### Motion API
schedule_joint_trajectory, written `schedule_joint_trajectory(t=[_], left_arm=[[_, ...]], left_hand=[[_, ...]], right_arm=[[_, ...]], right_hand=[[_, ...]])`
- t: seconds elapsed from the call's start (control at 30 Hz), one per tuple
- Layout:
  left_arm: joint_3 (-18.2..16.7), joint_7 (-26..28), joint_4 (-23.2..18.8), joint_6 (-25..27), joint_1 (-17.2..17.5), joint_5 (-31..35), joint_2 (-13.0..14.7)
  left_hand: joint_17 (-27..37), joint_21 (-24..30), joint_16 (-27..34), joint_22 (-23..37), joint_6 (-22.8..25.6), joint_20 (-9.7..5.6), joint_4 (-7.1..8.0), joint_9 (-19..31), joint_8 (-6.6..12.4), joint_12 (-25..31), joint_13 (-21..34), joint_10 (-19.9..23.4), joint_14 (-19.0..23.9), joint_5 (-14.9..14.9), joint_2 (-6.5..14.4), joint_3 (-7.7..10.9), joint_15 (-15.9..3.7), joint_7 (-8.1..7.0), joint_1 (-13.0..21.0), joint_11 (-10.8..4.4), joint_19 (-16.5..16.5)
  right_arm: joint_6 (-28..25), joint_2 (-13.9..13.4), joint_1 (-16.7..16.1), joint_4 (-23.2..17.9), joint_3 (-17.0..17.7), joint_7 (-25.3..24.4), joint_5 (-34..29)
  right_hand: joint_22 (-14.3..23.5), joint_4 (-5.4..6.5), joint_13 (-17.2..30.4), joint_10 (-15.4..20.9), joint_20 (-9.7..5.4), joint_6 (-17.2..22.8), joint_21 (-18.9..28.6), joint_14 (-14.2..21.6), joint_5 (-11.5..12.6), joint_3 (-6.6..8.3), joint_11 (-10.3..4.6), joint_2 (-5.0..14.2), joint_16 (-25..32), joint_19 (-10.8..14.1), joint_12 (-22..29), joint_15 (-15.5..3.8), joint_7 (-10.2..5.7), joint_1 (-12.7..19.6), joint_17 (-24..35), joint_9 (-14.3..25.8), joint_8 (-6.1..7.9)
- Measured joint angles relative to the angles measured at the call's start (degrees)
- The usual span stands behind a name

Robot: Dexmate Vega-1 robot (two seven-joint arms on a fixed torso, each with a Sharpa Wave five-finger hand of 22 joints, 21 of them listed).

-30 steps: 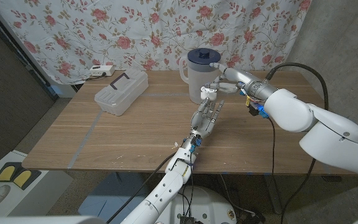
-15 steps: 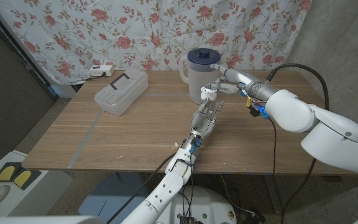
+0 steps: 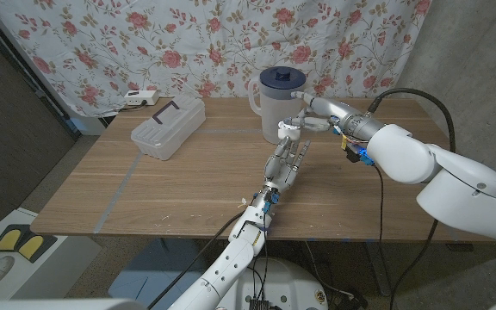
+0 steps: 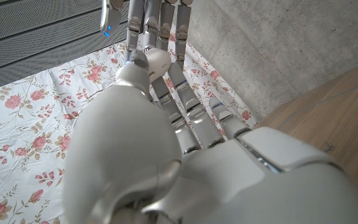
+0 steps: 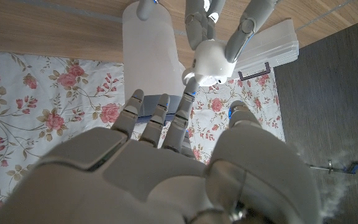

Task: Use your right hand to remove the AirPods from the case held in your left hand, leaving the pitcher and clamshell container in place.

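My left hand [image 3: 286, 159] stands raised over the middle of the table and holds the small white AirPods case [image 3: 288, 131] in its fingertips. My right hand [image 3: 306, 119] reaches in from the right, fingers spread, with their tips at the case's top. In the right wrist view the case [image 5: 213, 59] sits between the left hand's fingers [image 5: 247, 25], and one fingertip of my right hand [image 5: 166, 162] touches its lower edge. The left wrist view shows the case [image 4: 158, 61] beyond my left hand [image 4: 166, 143]. Whether any AirPods are inside is hidden.
The translucent pitcher [image 3: 274, 108] with a dark blue lid stands just behind both hands. A clear clamshell container [image 3: 169, 127] lies at the back left of the wooden table [image 3: 170, 189]. A white power strip [image 3: 139, 97] sits by the floral curtain.
My right hand has barely moved. The left hand, case, pitcher and container have stayed put.
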Motion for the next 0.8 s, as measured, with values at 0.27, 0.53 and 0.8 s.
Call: schedule_joint_trajectory(t=[0.27, 0.53, 0.8], left_arm=[[0.04, -0.03, 0.00, 0.21, -0.16, 0.08, 0.30], [0.04, -0.49, -0.24, 0.66, -0.42, 0.17, 0.89], [0.03, -1.30, -0.31, 1.32, -0.81, 0.23, 1.56]], left_hand=[[0.28, 0.00, -0.06, 0.00, 0.00, 0.00, -0.09, 0.00, 0.00, -0.01, 0.00, 0.00, 0.00, -0.04, 0.00, -0.09, 0.00, 0.01, 0.00, 0.00, 0.00], [0.28, 0.00, 0.15, 0.00, 0.00, 0.00, -0.15, 0.00, 0.00, -0.19, 0.01, 0.11, 0.32, -0.09, 0.00, -0.16, 0.32, 0.02, 0.00, -0.06, 0.00], [0.28, 0.00, 0.18, 0.00, 0.00, 0.00, -0.16, 0.01, 0.20, -0.36, 0.01, 0.12, 0.31, -0.14, 0.00, -0.16, 0.31, 0.03, 0.00, -0.06, 0.00]], right_arm=[[-0.11, -0.70, 0.72, 0.00, -0.48, 1.12, -0.49], [-0.29, -1.35, 1.47, -0.20, -0.91, 2.40, -1.15], [-0.66, -2.38, 2.55, -0.62, -1.07, 3.82, -1.63]], right_hand=[[0.00, -3.02, -0.84, -0.61, 0.00, -0.52, 0.00, -0.69, 2.88, 2.99, -0.46, -0.07, -0.91, 0.00, -1.30, -0.68, -0.52, 3.63, -1.18, 0.00, -0.28], [0.00, -5.86, -1.59, -0.39, 0.33, -0.29, 0.00, -0.69, 7.18, 5.54, -0.68, 0.52, -1.36, 0.33, -2.25, -0.68, -0.29, 6.80, -1.79, 0.00, -0.28], [-0.05, -6.43, -1.94, -0.08, 0.11, -0.10, 0.00, -0.69, 10.67, 7.94, -0.98, 0.87, -1.68, 0.54, -2.73, -0.68, -0.48, 9.22, -2.06, 0.01, -0.28]])
